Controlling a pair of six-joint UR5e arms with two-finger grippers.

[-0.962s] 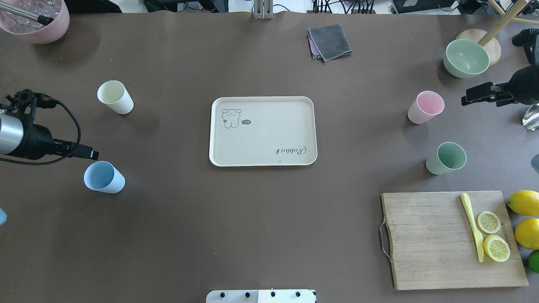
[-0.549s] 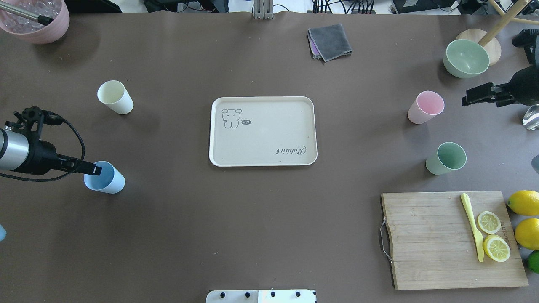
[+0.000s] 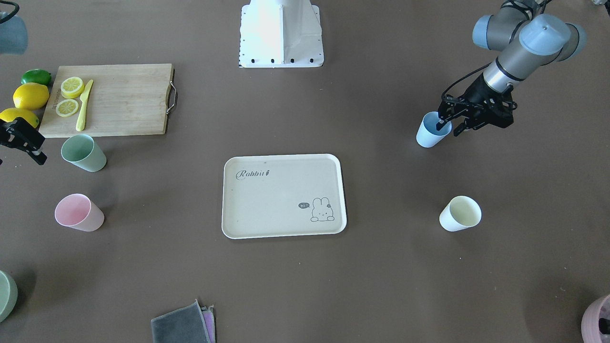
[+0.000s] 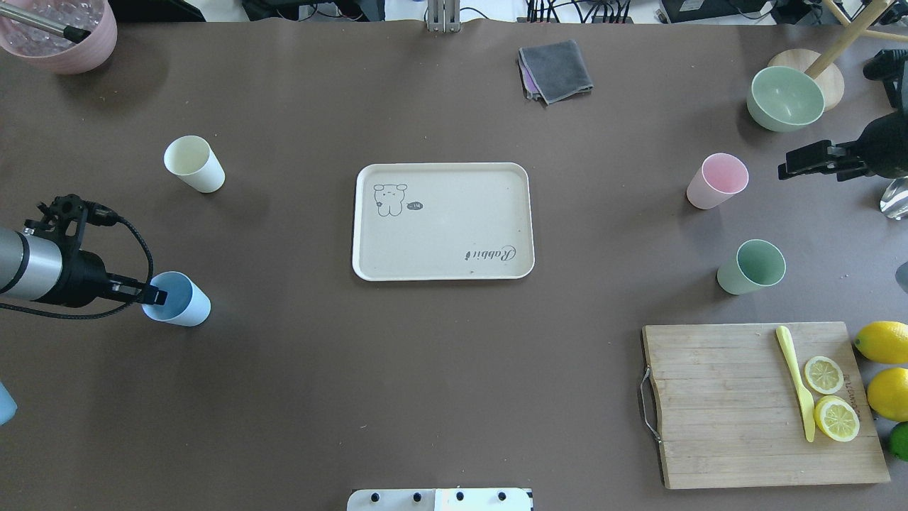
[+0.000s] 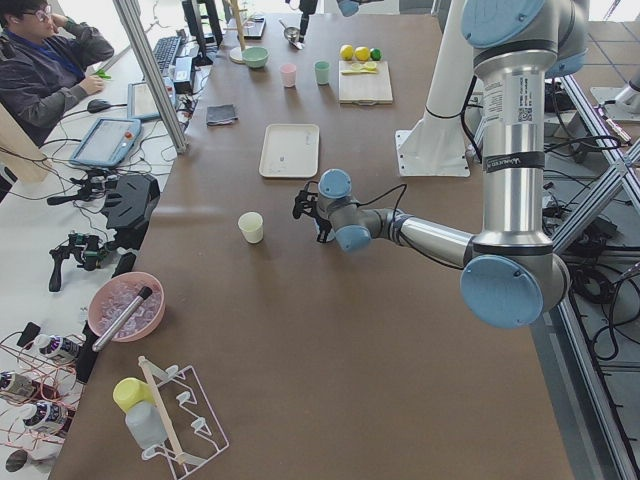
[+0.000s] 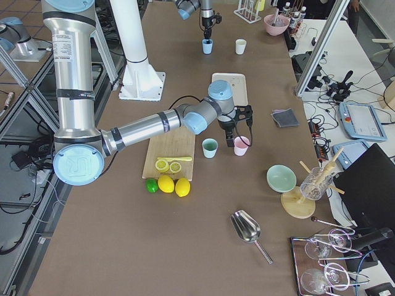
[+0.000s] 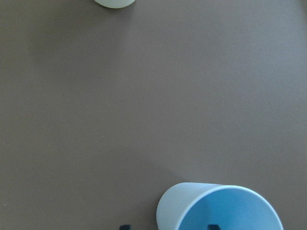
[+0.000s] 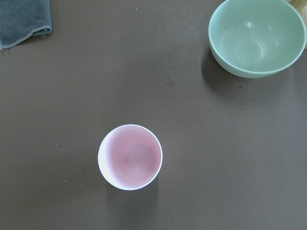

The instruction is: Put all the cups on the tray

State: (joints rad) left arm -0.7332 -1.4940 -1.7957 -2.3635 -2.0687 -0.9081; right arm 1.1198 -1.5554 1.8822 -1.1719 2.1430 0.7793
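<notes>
The cream tray (image 4: 454, 220) lies in the middle of the table with nothing on it. The light blue cup (image 4: 183, 304) stands upright at near left. My left gripper (image 4: 152, 294) is closing and straddles the cup's wall, one fingertip (image 7: 213, 226) inside, the other outside. The pale yellow cup (image 4: 193, 163) stands farther back on the left. The pink cup (image 4: 718, 180) and the sage green cup (image 4: 753, 267) stand upright on the right. My right gripper (image 4: 786, 169) is open and empty, hanging to the right of the pink cup (image 8: 130, 157).
A wooden cutting board (image 4: 723, 404) with lemon slices and a yellow knife lies near right, lemons beside it. A green bowl (image 4: 785, 98) stands far right, a grey cloth (image 4: 555, 69) at the back, a pink pot (image 4: 60, 42) far left.
My left gripper has moved over the blue cup and come down, so one finger now sits inside it. The right arm has barely moved.
</notes>
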